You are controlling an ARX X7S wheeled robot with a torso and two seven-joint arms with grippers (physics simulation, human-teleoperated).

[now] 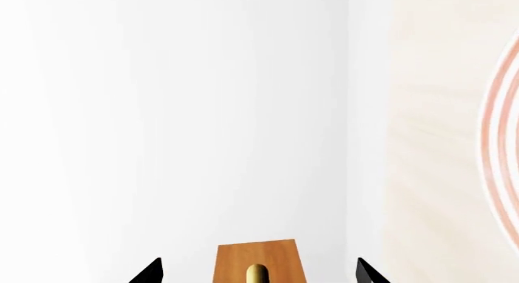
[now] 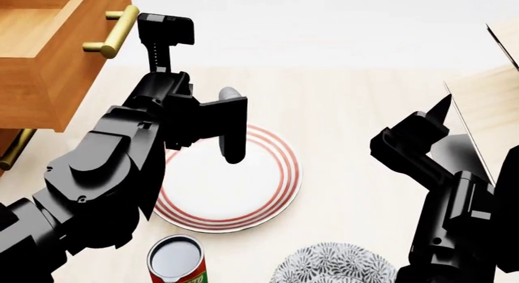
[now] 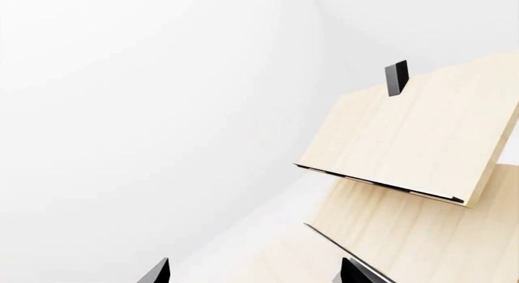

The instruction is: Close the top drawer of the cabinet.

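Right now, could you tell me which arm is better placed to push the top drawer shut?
The left: its gripper is raised right beside the open top drawer's brass handle. The right gripper is across the table by the pale wooden rack.

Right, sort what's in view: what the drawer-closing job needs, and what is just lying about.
For the job:
- top drawer, pulled out
- its brass handle
- cabinet
- left gripper, beside the handle

Lying about:
- red-ringed plate
- tin can
- patterned bowl
- plywood rack
- right gripper, idle
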